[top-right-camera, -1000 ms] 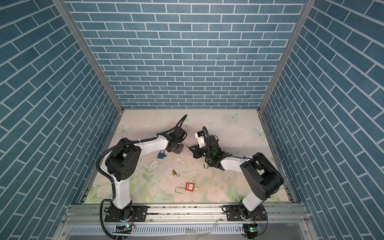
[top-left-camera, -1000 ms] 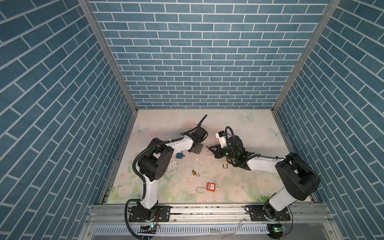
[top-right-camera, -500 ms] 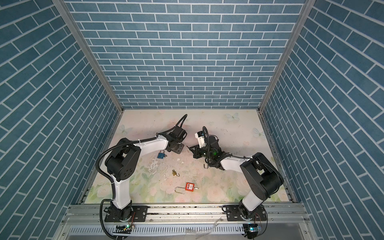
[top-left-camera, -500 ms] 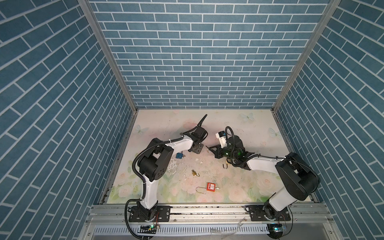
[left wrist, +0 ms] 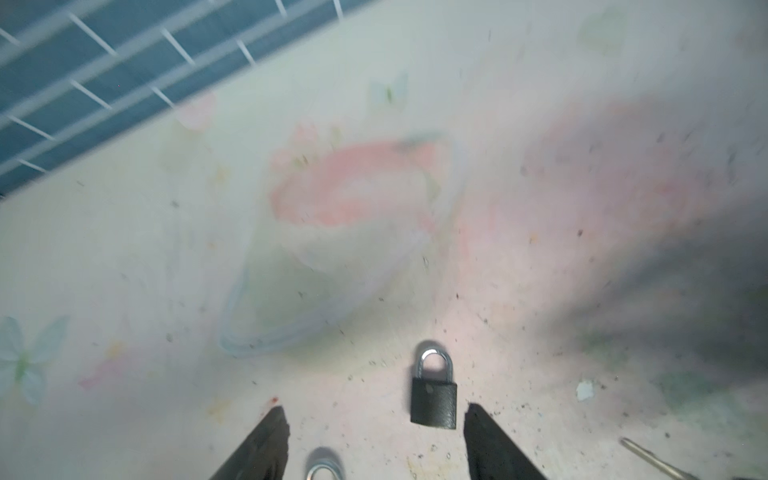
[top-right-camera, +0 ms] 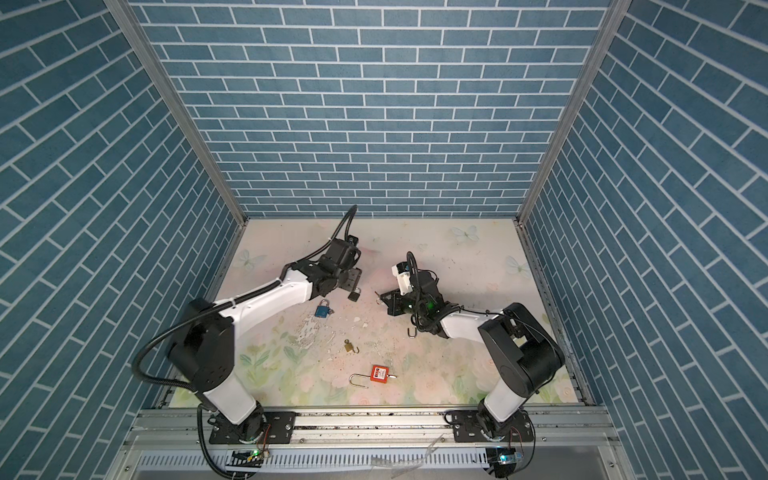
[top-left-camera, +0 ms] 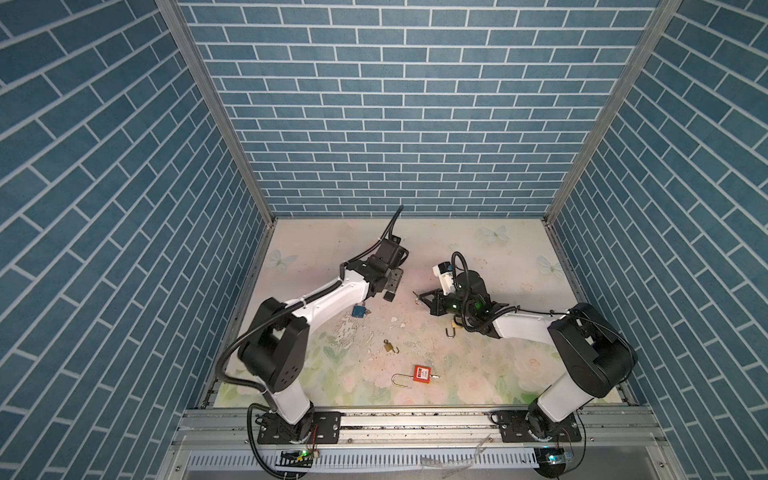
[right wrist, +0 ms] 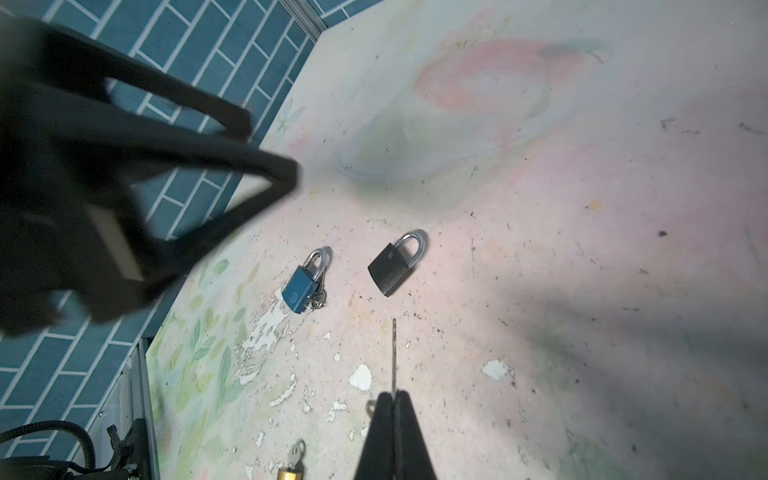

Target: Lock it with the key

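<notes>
The left gripper [left wrist: 374, 411] hangs with its jaws spread wide and grasps nothing. The black padlock [left wrist: 434, 395] lies flat on the table [left wrist: 124, 249] at its fingertips, nearer one of them but clear of both, with its shackle closed. It sits around the table's middle, somewhat toward the left edge. The right gripper [right wrist: 393, 397] is clenched on a key [right wrist: 393, 353], whose blade points toward that padlock but stays apart from it. A blue padlock [right wrist: 301, 286] lies beside the black one, nearer the left edge.

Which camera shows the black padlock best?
The right wrist view: the black padlock lies sharp and whole, shackle shut. The left wrist view shows it whole but slightly blurred; both top views show it tiny.
</notes>
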`<action>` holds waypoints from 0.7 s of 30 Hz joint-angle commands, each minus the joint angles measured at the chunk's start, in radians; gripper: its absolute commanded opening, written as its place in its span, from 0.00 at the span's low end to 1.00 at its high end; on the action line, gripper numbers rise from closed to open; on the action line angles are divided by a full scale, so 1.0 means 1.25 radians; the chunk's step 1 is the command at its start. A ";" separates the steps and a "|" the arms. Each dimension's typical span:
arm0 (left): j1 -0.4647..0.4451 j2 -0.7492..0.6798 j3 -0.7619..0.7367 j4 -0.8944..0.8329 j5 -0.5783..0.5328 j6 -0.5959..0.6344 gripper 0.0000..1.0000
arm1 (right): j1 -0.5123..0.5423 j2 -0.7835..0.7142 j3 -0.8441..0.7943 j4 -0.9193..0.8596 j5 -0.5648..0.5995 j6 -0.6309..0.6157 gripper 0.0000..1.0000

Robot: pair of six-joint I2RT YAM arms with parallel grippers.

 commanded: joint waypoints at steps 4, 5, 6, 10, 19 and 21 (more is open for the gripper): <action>0.007 -0.272 -0.175 0.236 -0.094 0.067 0.85 | -0.008 0.100 0.107 -0.072 -0.059 0.045 0.00; 0.006 -0.306 -0.207 0.270 -0.085 0.080 0.86 | -0.008 0.116 0.123 -0.078 -0.062 0.049 0.00; 0.008 -0.349 -0.245 0.308 -0.067 0.092 0.86 | -0.008 0.133 0.141 -0.084 -0.068 0.054 0.00; 0.012 -0.466 -0.369 0.449 -0.030 0.122 0.86 | -0.011 0.206 0.214 -0.122 -0.086 0.070 0.00; 0.011 -0.547 -0.455 0.518 -0.023 0.142 0.86 | -0.013 0.311 0.308 -0.156 -0.121 0.105 0.00; 0.010 -0.545 -0.456 0.517 -0.020 0.142 0.86 | -0.013 0.321 0.316 -0.155 -0.122 0.108 0.00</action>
